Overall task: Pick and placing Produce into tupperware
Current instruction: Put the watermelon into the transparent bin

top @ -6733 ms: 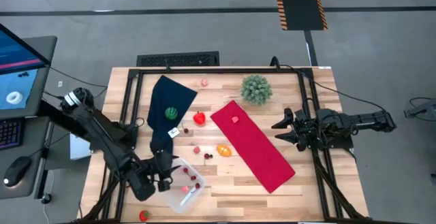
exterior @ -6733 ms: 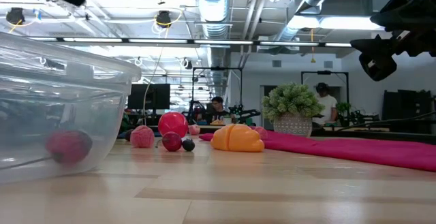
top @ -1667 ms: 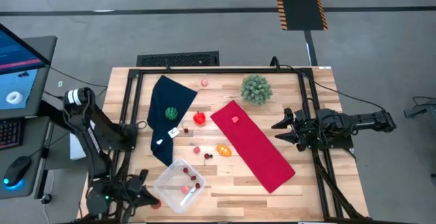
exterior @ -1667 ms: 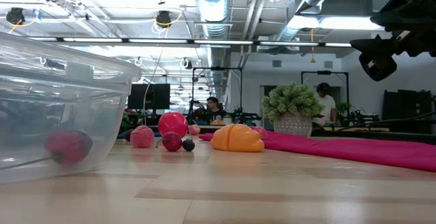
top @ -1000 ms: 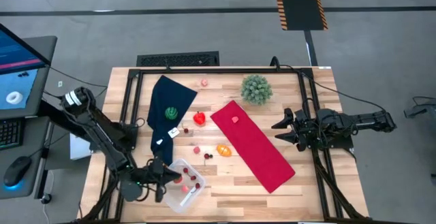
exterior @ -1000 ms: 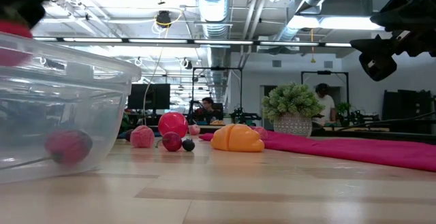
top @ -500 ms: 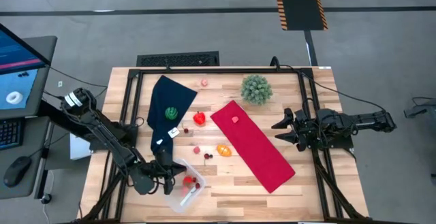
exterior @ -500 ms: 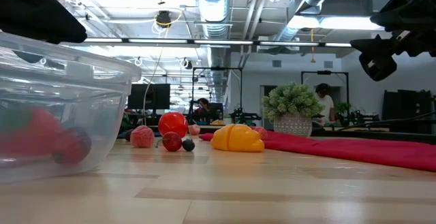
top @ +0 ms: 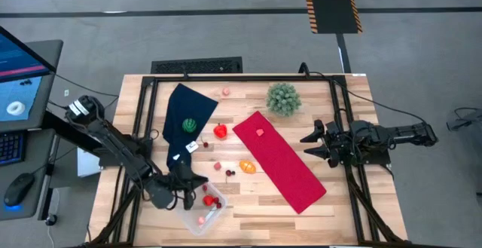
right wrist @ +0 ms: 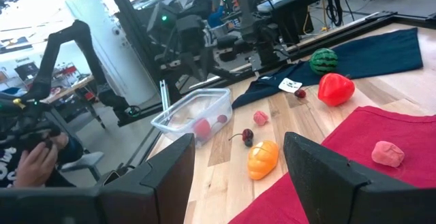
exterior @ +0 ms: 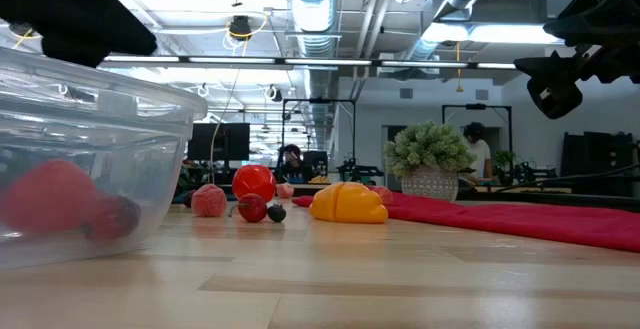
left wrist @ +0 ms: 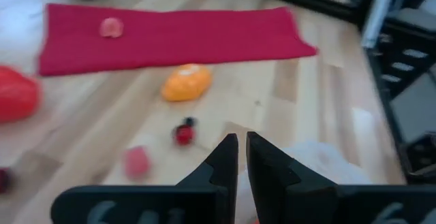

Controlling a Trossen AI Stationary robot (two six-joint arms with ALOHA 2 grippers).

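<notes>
Your tupperware (top: 202, 206) sits near the front left corner of the counter (top: 248, 210), turned so its corners point along the counter's edges like a diamond; it looks roughly square, so you get no clear long axis. Inside it you can see a red piece (top: 208, 200) next to a darker berry (top: 217, 203), and a pale pink one (top: 202, 219) nearer the front corner.

Your left hand (top: 188, 184) hangs over the box's back-left rim, fingers (left wrist: 223, 157) drawn almost together with only a slit between them, and they hold nothing.

Outside the box, loose produce lies between it and the red cloth (top: 279, 160): an orange piece (top: 247, 166), its long axis running roughly left to right, a dark cherry (top: 230, 173), a small pink berry (top: 218, 166) and a red pepper (top: 220, 131). One pink piece (top: 260, 133) rests on the red cloth, and a small watermelon (top: 189, 125) on the dark blue cloth (top: 184, 127), beside a white tag (top: 191, 147) whose writing is too small to read.

Your right hand (top: 307, 144) waits at the right side of the counter, fingers (right wrist: 327, 176) spread wide and empty. The spiky green plant (top: 283, 98) stands at the back.
</notes>
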